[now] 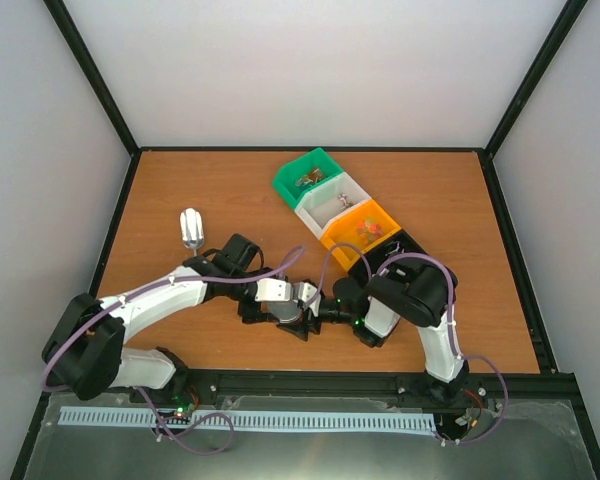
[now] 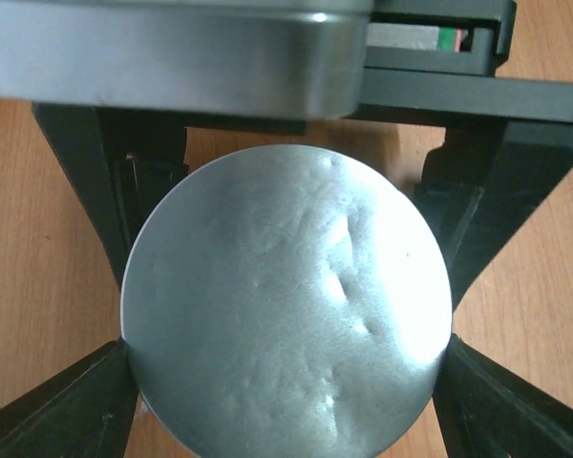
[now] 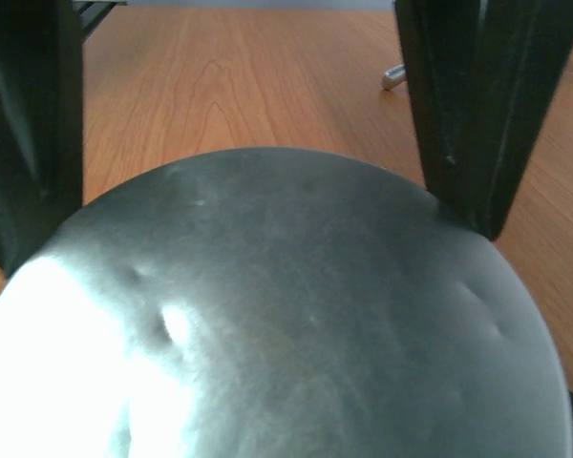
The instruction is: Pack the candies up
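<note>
We've got left gripper (image 2: 291, 262) pinching the silver-topped jar (image 2: 267, 372) and right gripper letting go of it; candies (image 1: 366, 228) sit in the orange bin (image 1: 332, 239).

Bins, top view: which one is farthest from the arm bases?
The green bin, at the row's far end; the white bin, orange bin and black bin each sit nearer.

A brown wooden worktop (image 1: 430, 190) is shown. Four open plastic bins are set on it touching in a slanted row from the middle of the far edge toward the near right corner: green (image 1: 292, 192), white (image 1: 311, 215), orange (image 1: 336, 241), black (image 1: 408, 241). A small pale glossy object (image 1: 190, 228) is seen well apart in the left half. A round silvery dimpled disc (image 2: 286, 305) is seen by the middle of the near edge; whether it rests on the wood cannot be told
</note>
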You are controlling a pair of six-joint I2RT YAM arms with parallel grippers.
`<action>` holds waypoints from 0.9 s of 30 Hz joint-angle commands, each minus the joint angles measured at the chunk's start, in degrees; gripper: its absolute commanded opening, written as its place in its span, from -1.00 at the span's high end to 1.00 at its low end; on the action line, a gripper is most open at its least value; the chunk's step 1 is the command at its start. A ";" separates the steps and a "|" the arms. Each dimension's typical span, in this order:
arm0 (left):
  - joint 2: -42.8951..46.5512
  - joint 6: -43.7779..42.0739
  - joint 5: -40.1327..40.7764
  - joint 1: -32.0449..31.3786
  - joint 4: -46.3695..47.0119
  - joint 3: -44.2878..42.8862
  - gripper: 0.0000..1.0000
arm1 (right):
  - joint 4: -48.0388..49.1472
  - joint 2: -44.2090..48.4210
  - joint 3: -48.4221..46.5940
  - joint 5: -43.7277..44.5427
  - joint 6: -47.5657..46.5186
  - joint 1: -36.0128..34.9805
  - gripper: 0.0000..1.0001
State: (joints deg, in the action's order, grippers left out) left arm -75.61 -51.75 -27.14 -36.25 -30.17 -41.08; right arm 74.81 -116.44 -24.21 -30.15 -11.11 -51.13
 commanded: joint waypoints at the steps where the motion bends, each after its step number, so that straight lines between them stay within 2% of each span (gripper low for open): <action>1: 1.11 8.07 1.78 -0.60 2.92 1.67 0.19 | 3.51 0.31 0.23 2.42 0.67 -0.24 -0.99; 6: 2.01 11.31 5.97 0.05 6.61 2.06 0.14 | 2.73 2.62 1.01 2.35 -0.59 0.00 -1.00; 17: -1.40 12.51 11.69 5.81 8.73 0.60 0.12 | -9.74 11.99 3.13 1.39 -4.40 3.06 -1.00; 27: -1.30 12.46 8.07 6.98 6.95 -1.03 0.09 | -9.15 9.24 2.94 1.43 -5.20 5.22 -1.00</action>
State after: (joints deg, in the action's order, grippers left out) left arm -76.71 -40.47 -19.31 -29.56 -24.14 -39.81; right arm 64.93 -105.73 -21.37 -25.89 -14.83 -46.17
